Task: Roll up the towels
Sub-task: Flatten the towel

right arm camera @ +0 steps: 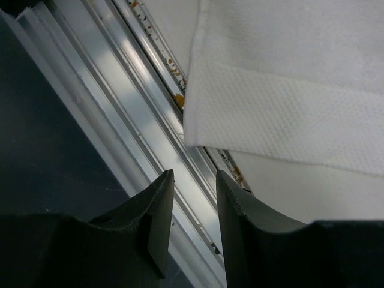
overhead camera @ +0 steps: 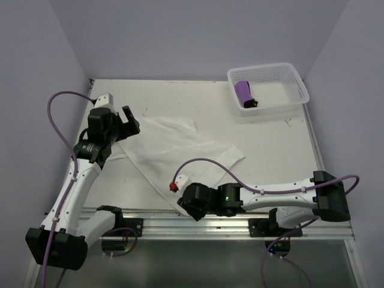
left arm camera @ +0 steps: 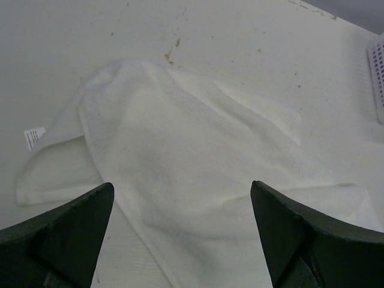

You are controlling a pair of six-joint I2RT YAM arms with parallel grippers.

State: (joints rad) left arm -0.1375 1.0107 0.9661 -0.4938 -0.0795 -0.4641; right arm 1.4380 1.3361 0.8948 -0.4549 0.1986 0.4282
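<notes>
- Top external view: white towel (overhead camera: pixel 180 150) lies rumpled and unrolled; purple towel (overhead camera: pixel 243 91) looks rolled inside the basket (overhead camera: pixel 297 84), beyond its far right.
- Left gripper (left arm camera: pixel 180 189) hovers over its left end, jaws wide and empty, likely to gather it.
- Right gripper (right arm camera: pixel 193 175), jaws narrowly parted and empty, faces its near corner; the rail (right arm camera: pixel 120 90) beneath crowds that pinch.

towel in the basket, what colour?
The towel is purple with dark edging; best in the top external view.
</notes>
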